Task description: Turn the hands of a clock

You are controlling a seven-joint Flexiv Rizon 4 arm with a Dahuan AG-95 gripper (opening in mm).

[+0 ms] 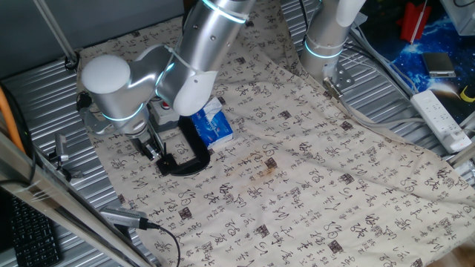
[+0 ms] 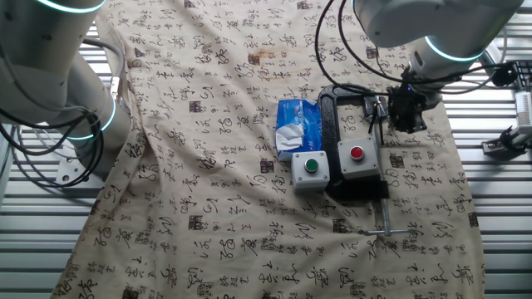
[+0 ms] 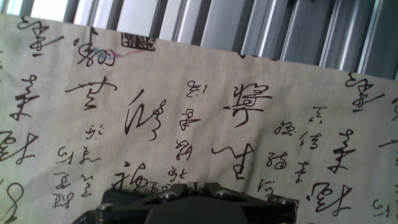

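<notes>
Jaws (image 1: 154,150) low beside C-clamp; bar axis undiscernible.

The C-clamp is a black C-shaped frame lying on the calligraphy-printed cloth, its curved end showing beside the blue tissue box. In the other fixed view the same black frame (image 2: 330,124) runs alongside the tissue box and passes under the grey boxes, with a straight bar ending in a thin metal cross-handle. No dial or hands can be made out.

Cloth (image 1: 312,170) calligraphy (Chinese-style) illegible.
</notes>
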